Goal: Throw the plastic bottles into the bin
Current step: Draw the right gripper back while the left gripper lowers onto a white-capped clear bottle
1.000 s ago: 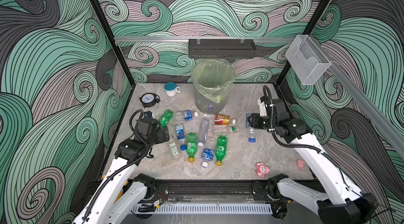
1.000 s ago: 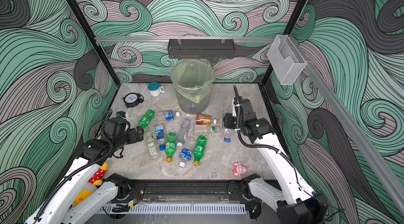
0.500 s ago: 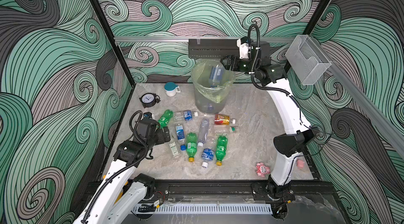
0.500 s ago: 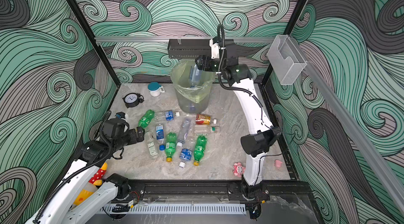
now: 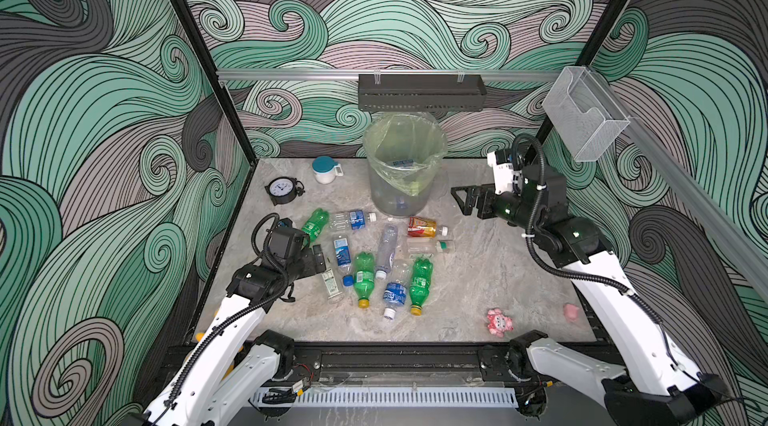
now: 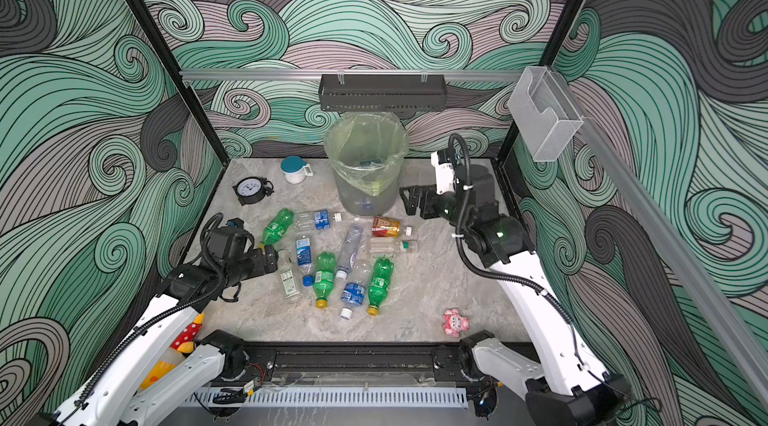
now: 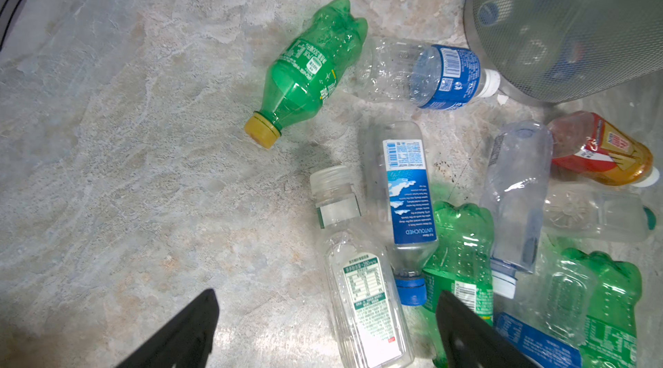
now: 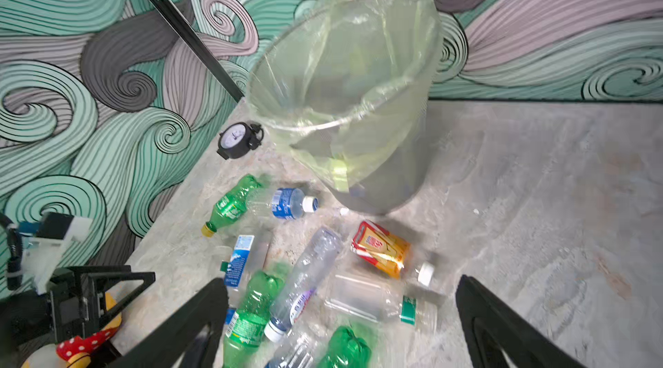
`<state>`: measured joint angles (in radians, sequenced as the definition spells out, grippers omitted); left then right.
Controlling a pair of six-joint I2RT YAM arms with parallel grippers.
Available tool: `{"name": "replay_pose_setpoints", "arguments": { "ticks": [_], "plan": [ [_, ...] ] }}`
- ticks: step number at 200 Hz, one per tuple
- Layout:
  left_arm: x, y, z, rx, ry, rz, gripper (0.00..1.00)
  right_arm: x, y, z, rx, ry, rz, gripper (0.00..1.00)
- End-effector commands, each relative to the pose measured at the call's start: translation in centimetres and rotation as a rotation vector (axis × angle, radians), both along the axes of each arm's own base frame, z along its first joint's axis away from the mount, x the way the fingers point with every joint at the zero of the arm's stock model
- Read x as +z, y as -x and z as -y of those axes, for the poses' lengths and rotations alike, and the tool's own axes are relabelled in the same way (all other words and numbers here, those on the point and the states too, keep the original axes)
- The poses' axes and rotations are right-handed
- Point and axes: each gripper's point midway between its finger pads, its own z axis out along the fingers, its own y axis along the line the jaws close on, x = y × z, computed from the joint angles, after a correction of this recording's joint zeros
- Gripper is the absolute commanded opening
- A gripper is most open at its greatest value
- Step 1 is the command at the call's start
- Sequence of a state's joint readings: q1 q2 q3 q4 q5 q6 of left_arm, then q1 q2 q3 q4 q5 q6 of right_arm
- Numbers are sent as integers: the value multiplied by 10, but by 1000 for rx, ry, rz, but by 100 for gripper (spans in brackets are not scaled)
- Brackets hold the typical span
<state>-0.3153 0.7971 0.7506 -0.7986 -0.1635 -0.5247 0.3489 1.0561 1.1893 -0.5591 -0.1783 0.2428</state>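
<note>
- Two hands open, empty: left hand [image 7: 326, 294] above the bottles [image 5: 363, 278], right hand [image 5: 463, 199] near the bin [image 5: 382, 195].
- Bottles lie scattered on the surface [image 5: 478, 278]; others inside the bin.

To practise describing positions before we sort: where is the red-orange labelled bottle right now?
In both top views the red-orange labelled bottle lies on its side just in front of the bin, at the pile's right edge.

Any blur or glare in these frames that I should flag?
Right wrist view: blurred, the bin and bottles smeared. Left wrist view: sharp, the blue label readable. Both top views: crisp, evenly lit, only soft shadows on the table.
</note>
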Motion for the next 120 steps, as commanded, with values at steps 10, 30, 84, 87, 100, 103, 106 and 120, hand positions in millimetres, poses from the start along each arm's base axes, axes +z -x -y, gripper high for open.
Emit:
{"name": "replay_pose_setpoints", "arguments": {
  "ticks": [10, 30, 84, 87, 100, 103, 106, 120],
  "plan": [
    [1, -6, 3, 23, 35, 5, 95, -76, 11, 11, -50, 46, -163, 99],
    [-4, -5, 4, 14, 38, -10, 95, -96, 21, 15, -66, 42, -203, 99],
    [-26, -8, 19, 6, 114, -58, 95, -121, 37, 21, -90, 30, -242, 100],
    [-28, -8, 20, 4, 117, -61, 95, -122, 37, 22, -91, 29, -244, 100],
    [-36, -8, 24, 3, 135, -80, 95, -127, 38, 22, -94, 26, -254, 100],
    [-38, -9, 25, 3, 139, -85, 95, -128, 38, 21, -91, 25, -255, 100],
    [-41, -9, 25, 3, 143, -90, 95, -130, 38, 21, -91, 24, -257, 100],
    [-53, -9, 29, 4, 156, -118, 94, -133, 37, 20, -93, 18, -262, 100]
  ]
}}
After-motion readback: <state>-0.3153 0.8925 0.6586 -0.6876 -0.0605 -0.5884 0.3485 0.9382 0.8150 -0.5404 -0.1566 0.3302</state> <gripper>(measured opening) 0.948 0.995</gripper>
